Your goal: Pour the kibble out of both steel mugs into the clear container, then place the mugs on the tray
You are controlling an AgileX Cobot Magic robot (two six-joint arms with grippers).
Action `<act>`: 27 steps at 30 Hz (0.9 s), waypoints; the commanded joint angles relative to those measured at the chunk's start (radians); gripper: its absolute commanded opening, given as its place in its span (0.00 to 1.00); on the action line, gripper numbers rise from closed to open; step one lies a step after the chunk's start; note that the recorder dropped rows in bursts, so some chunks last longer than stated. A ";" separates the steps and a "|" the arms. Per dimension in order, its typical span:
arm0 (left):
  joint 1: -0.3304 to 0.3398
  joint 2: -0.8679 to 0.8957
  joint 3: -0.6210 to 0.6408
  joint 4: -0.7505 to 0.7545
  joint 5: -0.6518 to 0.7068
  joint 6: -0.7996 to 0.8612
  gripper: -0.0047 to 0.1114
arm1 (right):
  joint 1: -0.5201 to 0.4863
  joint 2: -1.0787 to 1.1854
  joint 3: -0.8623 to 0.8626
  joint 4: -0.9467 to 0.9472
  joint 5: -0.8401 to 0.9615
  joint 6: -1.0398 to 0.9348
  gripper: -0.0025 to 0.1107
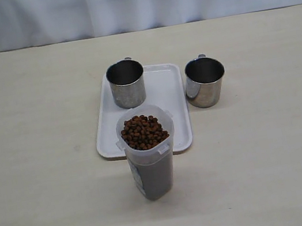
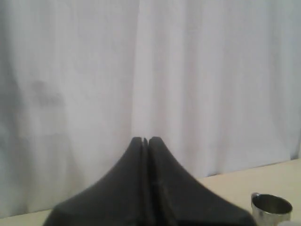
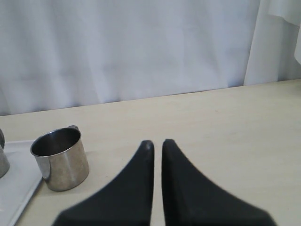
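Clear container [image 1: 152, 168], full of kibble [image 1: 144, 132], just before tray [image 1: 168, 95]. One steel mug [image 1: 126, 84] on tray; second mug [image 1: 204, 82] beside it, on desk [image 1: 43, 167]. Left end effector [image 2: 145, 140], right end effector [image 3: 157, 143]: together, empty.

desk [image 1: 41, 185]: pale beige, matte, plain; spreads below and ahead of the right pincer [image 3: 157, 142].
curtain [image 1: 131, 2]: white cloth, soft vertical folds; hangs straight ahead of the left pincer [image 2: 146, 140], well beyond it, and well beyond the right pincer too.
desk-curtain line: the curtain's lower edge meets the desk's far edge.
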 commanded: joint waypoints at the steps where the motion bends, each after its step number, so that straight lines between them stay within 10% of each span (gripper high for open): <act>1: 0.002 -0.003 0.075 -0.259 -0.036 0.302 0.04 | 0.004 -0.004 0.004 -0.006 0.002 0.001 0.06; 5: 0.002 -0.003 0.222 -0.949 0.017 0.911 0.04 | 0.004 -0.004 0.004 -0.006 0.002 0.001 0.06; 13: 0.007 -0.003 0.222 -1.485 0.435 1.355 0.04 | 0.004 -0.004 0.004 -0.006 0.002 0.001 0.06; 27: 0.007 -0.003 0.222 -1.578 0.391 1.690 0.04 | 0.004 -0.004 0.004 -0.006 0.002 0.001 0.06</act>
